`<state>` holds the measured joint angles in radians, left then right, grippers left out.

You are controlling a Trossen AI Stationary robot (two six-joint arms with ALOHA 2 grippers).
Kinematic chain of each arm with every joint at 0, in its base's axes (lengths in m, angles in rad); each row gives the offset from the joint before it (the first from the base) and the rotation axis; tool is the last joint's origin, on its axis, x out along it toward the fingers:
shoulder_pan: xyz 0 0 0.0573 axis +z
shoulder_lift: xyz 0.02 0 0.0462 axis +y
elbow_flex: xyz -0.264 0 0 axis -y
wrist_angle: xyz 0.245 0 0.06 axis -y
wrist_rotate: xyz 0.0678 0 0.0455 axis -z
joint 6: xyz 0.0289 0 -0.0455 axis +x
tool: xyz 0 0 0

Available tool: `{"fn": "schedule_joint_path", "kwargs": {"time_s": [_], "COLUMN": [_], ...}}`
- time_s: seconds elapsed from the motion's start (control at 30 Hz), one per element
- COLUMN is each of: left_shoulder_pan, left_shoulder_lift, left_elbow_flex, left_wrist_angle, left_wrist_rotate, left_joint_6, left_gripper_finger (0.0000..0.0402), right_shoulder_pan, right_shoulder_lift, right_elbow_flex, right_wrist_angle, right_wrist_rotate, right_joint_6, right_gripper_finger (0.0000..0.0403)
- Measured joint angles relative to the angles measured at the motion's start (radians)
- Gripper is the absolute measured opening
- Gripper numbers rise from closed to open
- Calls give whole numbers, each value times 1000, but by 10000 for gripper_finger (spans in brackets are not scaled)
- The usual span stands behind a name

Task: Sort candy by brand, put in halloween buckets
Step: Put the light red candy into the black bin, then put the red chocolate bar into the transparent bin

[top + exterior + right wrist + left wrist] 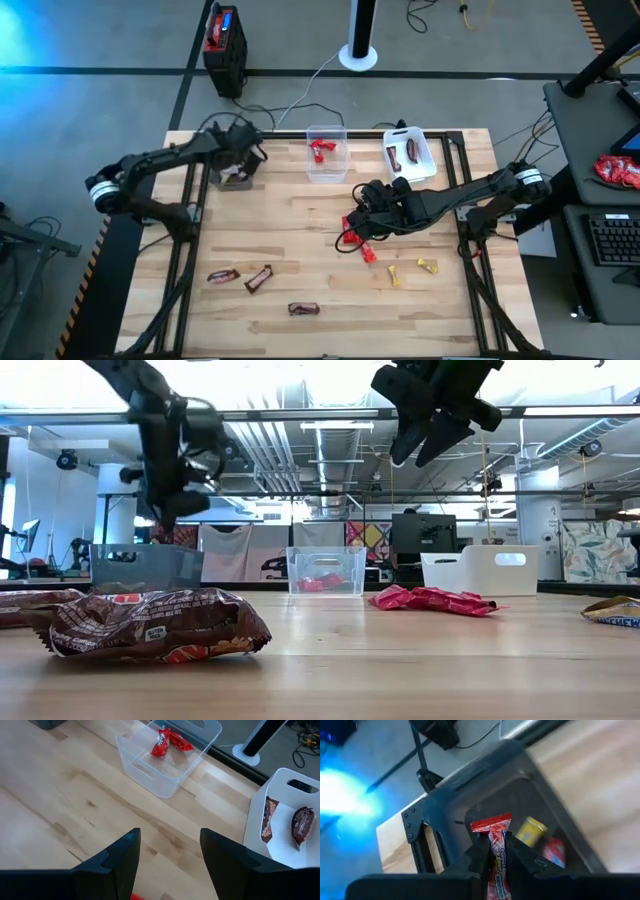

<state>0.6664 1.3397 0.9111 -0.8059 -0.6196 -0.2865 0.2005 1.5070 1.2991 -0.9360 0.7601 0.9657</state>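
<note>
My left gripper [240,165] hangs over the dark grey bucket [222,180] at the table's far left, shut on a small red-wrapped candy [495,832]. A yellow piece [532,830] and a red piece [555,852] lie in that bucket. The clear bucket [327,168] holds red bars [167,740]. The white bucket [425,150] holds dark brown bars [302,822]. My right gripper [365,200] hangs open above the table's middle right, near red bars [355,240] lying on the wood. My left gripper pinches the red candy between its two fingers [479,852], slanting down from above. The candy lies along the fingers, and its far end [491,824] sticks out past the fingertips. It is lifted clear, over the inside of the dark grey bucket.
Three dark brown bars [259,278] lie near the table's front left, and yellow pieces [394,274] lie at the front right. A black-and-red box [224,45] stands on the floor beyond the far edge. A desk with a keyboard [612,240] stands to the right.
</note>
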Motion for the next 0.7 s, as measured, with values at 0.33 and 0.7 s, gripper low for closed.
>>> {"fn": "schedule_joint_path", "kwargs": {"time_s": [0.33, 0.7], "left_shoulder_pan": [110, 49], "left_shoulder_lift": [0, -11], "left_elbow_flex": [-39, -56], "left_wrist_angle": [135, 124], "left_wrist_rotate": [46, 82], "left_joint_6": [104, 89], "left_gripper_finger": [98, 162], "right_shoulder_pan": [-3, -3], "right_shoulder_lift": [0, 0], "right_elbow_flex": [0, 0], "right_wrist_angle": [0, 0], "right_wrist_rotate": [0, 0], "right_joint_6": [3, 0], "right_gripper_finger": [201, 201]}}
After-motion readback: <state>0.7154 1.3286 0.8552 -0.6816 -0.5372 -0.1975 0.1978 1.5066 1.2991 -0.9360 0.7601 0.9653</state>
